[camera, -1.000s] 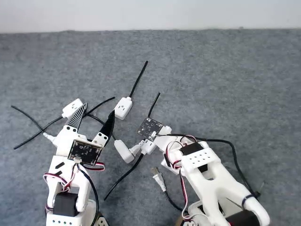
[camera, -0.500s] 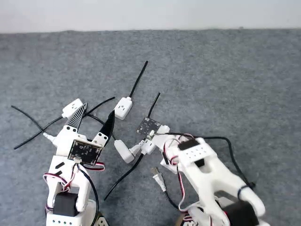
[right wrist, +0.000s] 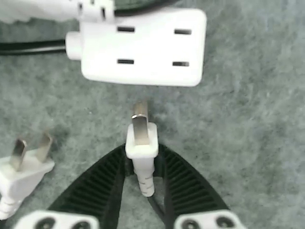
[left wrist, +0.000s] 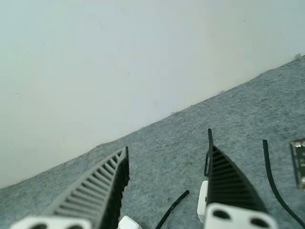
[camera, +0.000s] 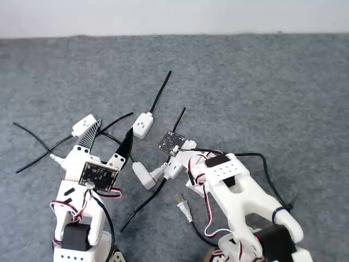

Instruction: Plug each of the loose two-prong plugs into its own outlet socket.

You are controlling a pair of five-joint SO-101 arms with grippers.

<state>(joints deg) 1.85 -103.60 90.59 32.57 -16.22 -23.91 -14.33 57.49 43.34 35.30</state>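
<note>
Right, one plug is already in an outlet, as far as I can see. My right gripper (right wrist: 143, 164) is clenched on a white two-prong plug (right wrist: 141, 140). Its prongs aim at the white outlet block (right wrist: 143, 47) and sit just short of its face, not touching. A second loose plug (right wrist: 21, 174) lies near the block, farther back than the held one. My left gripper (left wrist: 167, 143) hangs released and empty, near another outlet (camera: 143, 124) beyond the block. I reckon both insertions are left to do.

held plug (right wrist: 142, 143) in right gripper (right wrist: 142, 160) | outlet socket (right wrist: 143, 47) just ahead of its prongs | loose plug (right wrist: 24, 167) beside it on carpet (right wrist: 248, 124)
</note>
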